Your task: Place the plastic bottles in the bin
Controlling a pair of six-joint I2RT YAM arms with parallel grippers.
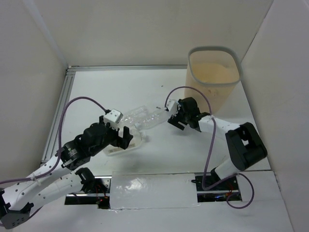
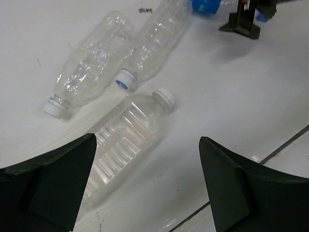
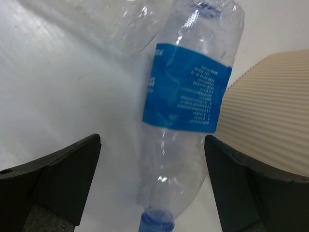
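Bottles (image 2: 130, 140), four visible; bin (image 1: 219, 94), one.

Clear bottle (image 3: 178, 159), blue label (image 3: 186, 92); beige bin (image 1: 227, 96).

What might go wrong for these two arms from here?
The right hand stands open around the blue-labelled bottle; thin clear plastic may buckle or slip out as it shuts. The left hand hangs open over a ridged bottle lying close to two other bottles; closing could knock them rolling. The bin is tall; a low carry might hit its rim.
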